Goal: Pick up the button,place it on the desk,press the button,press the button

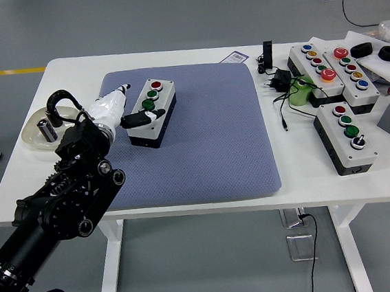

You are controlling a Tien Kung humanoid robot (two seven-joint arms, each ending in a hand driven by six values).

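Left hand [119, 110] reaching, finger on button box [152, 111]

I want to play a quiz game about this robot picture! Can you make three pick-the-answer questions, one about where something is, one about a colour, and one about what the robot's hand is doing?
1. Where is the button box by the robot's hand?
A. on the blue mat
B. on the floor
C. in the round dish

2. What colour is its farthest button?
A. yellow
B. red
C. blue

3. What is the left hand doing?
A. hanging off the table
B. lifting a cable
C. reaching onto the box

Answers: 1 A, the box sits on the mat. 2 B, the top button is red. 3 C, a black fingertip lies on the box's face.
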